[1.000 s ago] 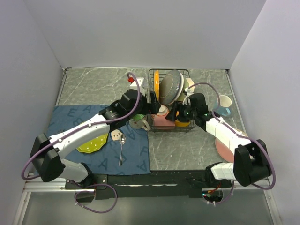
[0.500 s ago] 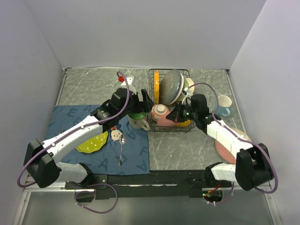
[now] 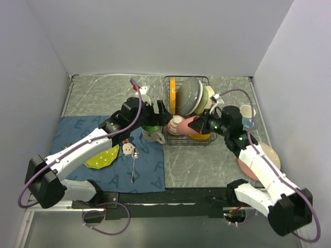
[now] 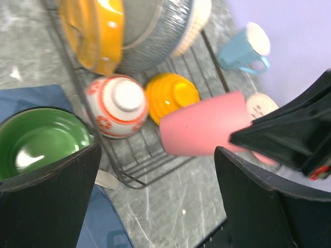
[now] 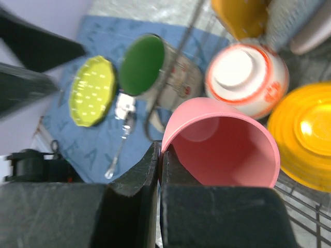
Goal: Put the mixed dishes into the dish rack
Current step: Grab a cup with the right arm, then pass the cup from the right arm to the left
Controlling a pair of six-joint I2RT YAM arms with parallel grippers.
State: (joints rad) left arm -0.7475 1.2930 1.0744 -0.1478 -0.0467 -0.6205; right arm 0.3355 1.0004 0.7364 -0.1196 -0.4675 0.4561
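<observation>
My right gripper [image 5: 161, 161] is shut on the rim of the pink cup [image 5: 227, 150], which hangs tilted over the front of the black wire dish rack [image 3: 168, 109]. In the rack stand an orange plate [image 3: 172, 90], a grey dish [image 3: 188, 95] and a cream one [image 3: 209, 96]. A red-patterned bowl [image 3: 176, 123] and an orange bowl [image 3: 206, 136] lie on the rack floor. My left gripper [image 3: 164, 112] is open at the rack's left edge, holding nothing, above a green-lined mug [image 3: 151, 132]. The left wrist view shows the pink cup [image 4: 207, 129] beyond its fingers [image 4: 51, 196].
On the blue cloth mat [image 3: 77, 135] lie a lime-green plate [image 3: 102, 157] and a metal spoon [image 3: 134, 164]. A blue mug [image 3: 247, 117] stands right of the rack. A pink plate [image 3: 261, 155] lies partly under my right arm. Grey walls close in on three sides.
My right gripper closed on the pink cup's rim and pulled it up. My left gripper stayed at the rack's left edge, still open.
</observation>
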